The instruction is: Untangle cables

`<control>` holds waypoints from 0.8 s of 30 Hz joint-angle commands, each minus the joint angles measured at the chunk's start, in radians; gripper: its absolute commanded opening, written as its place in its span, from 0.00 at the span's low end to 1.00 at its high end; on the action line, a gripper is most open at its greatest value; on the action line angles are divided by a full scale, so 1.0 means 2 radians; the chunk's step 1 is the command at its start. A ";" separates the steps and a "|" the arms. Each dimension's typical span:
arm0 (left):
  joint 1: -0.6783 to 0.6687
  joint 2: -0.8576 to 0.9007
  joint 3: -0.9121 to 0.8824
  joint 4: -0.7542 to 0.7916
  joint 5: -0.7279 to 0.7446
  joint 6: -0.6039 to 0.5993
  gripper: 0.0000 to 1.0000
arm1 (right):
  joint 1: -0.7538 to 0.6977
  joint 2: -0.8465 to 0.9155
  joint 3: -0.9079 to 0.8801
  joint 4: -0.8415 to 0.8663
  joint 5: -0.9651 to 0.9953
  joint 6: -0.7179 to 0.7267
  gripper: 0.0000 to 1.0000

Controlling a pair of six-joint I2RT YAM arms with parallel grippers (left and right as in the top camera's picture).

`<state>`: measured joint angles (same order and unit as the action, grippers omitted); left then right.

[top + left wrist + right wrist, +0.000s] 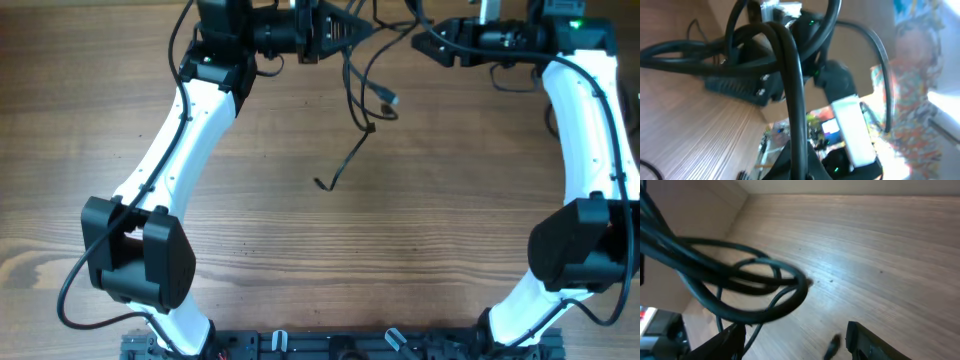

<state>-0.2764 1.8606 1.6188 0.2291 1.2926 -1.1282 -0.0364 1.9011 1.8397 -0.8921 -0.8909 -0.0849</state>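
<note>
**The left robot arm holds a tangle of black cables above the table's far edge**

At the near edge of the wooden table (300, 260) stand the bases of two white arms with black joints, one toward each near corner. The middle of the table is bare, pale-brown wood with a fine, straight grain. Past the middle, one loose cable end (322, 182) touches the wood, and its thin strand rises toward the far edge. Just beyond it, a small silver-tipped plug (390, 98) hangs from a curl of cord.

The cables (740, 282) are thin, black, smooth and limp. They gather in overlapping loops above the far edge, between the two grippers. The left gripper (345, 35) reaches along the far edge from the left. Its jaws are closed tight on the bundle, which runs up from between them in its wrist view. The right gripper (425, 40) faces it from the right, its two dark fingers (722, 342) standing apart and gripping nothing, with the loops hanging just ahead of them.

The untangling looks to be at an early stage. Several strands cross and loop together, and only one end and one plug hang free. The loops are not yet separated, but one cord lies by itself at the table's right side.
</note>
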 commanded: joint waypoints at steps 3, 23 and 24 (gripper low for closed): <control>0.003 -0.006 0.007 0.076 -0.068 -0.115 0.04 | 0.038 0.007 0.000 0.010 -0.014 0.087 0.66; 0.002 -0.006 0.007 0.171 -0.121 -0.235 0.04 | 0.127 0.014 0.000 0.070 0.122 0.278 0.47; 0.002 -0.006 0.007 0.171 -0.121 -0.243 0.04 | 0.129 0.014 -0.001 0.070 0.139 0.282 0.47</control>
<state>-0.2764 1.8603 1.6188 0.5591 1.0653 -1.5608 0.2089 1.9038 1.8397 -0.7597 -0.7219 0.4198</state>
